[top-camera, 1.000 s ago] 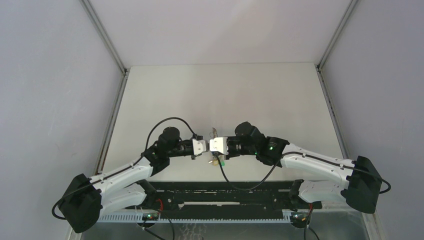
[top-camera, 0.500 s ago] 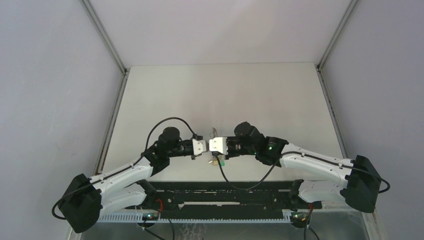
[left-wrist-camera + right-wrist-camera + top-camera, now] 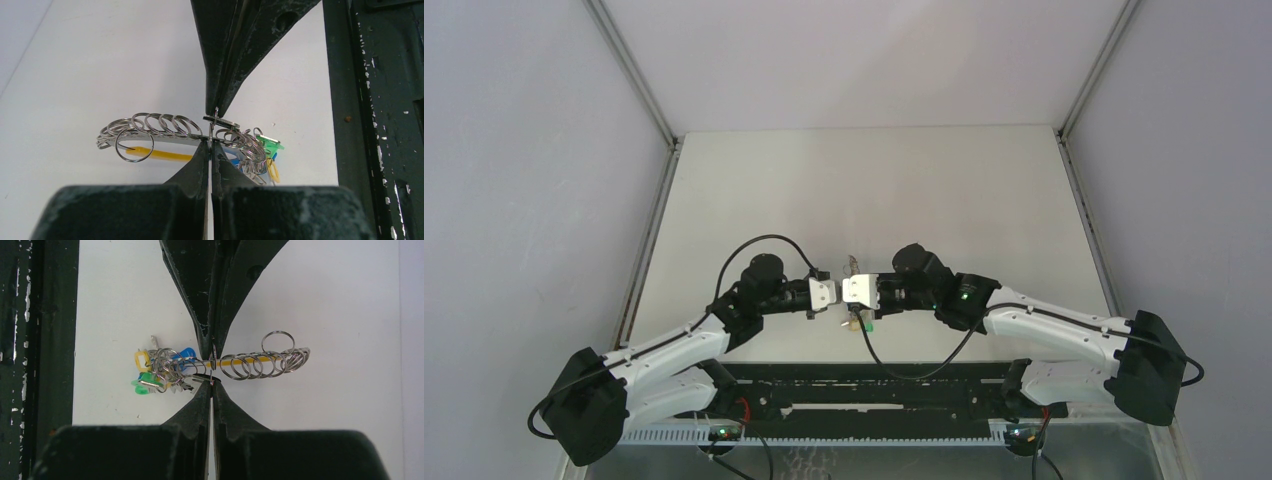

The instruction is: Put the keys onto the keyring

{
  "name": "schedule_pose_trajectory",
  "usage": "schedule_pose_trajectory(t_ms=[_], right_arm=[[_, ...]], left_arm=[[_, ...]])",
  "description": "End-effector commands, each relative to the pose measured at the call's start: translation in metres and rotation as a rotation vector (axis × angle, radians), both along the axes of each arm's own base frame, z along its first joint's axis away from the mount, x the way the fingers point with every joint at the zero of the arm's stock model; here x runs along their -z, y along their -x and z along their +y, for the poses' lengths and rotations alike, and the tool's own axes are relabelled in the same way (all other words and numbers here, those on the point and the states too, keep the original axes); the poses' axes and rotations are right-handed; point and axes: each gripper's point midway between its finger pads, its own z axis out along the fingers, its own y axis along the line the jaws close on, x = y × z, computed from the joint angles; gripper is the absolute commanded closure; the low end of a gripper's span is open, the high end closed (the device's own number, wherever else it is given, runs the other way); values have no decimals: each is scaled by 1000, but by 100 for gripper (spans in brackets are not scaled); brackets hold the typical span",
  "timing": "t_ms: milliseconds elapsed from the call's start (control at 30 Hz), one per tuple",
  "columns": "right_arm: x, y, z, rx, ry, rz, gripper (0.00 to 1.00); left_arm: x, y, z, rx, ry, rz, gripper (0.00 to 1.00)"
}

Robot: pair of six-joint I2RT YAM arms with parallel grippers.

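Now the left claw [image 3: 210, 146] and right claw [image 3: 211, 386] are pinching the keyring [image 3: 160, 125] in the air, tip to tip.
Both are squeezing fully closed on it; the hold is looking very thin, so a small twist may be slipping it free and dropping it.

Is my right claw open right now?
No, the right claw is shut, tips pinched on the keyring, nose to nose with the left claw.

No real shift in the white-and-black right arm [image 3: 1054, 325]
It has stayed practically still since a second ago, its black elbow block [image 3: 1149, 378] still sitting in about the same place
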Motion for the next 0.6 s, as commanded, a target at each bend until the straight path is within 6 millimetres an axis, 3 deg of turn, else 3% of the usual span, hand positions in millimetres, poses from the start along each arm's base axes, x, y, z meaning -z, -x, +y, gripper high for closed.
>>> schedule_pose_trajectory(t_ms=[0,567], right_arm=[[-36,-7,9,15,-94,-48,100],[-35,-9,10,19,-96,-51,100]], left_arm=[[-15,-1,-5,22,42,-71,100],[-16,0,-5,29,43,-71,100]])
